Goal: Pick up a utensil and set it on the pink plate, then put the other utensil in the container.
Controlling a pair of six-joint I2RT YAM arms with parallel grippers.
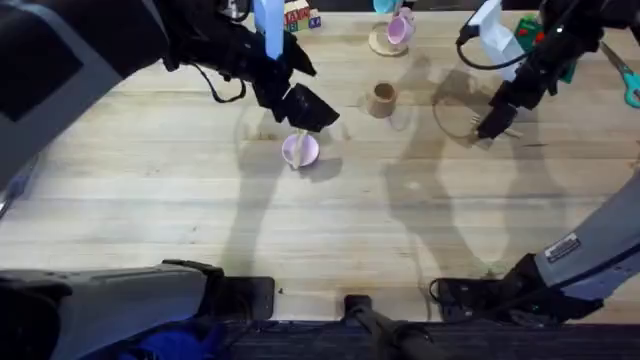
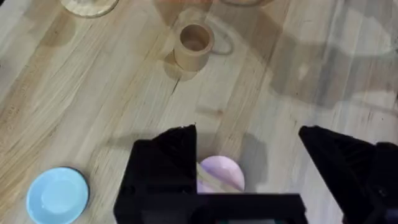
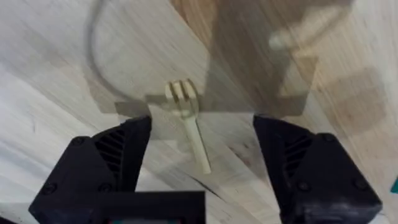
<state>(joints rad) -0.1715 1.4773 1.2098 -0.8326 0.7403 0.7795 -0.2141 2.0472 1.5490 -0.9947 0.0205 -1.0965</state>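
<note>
**Spoon on the pink plate, fork on the table under the right gripper**

The spoon [image 2: 213, 180] lies across the pink plate [image 1: 300, 150], which sits on the wooden table [image 1: 330, 230] a little left of centre. Directly above the plate hangs the left gripper [image 2: 249, 155], its black jaws spread wide and holding nothing. The tan container [image 1: 381, 99] stands upright at about two o'clock from the plate, near it but apart.

The fork [image 3: 189, 127] lies flat on the table at about four o'clock from the container. The right gripper [image 3: 202, 149] is low over it, jaws wide open either side of the handle; neither finger touches it in the wrist view. A light blue plate [image 2: 57, 195] rests on the table near the pink plate.
</note>
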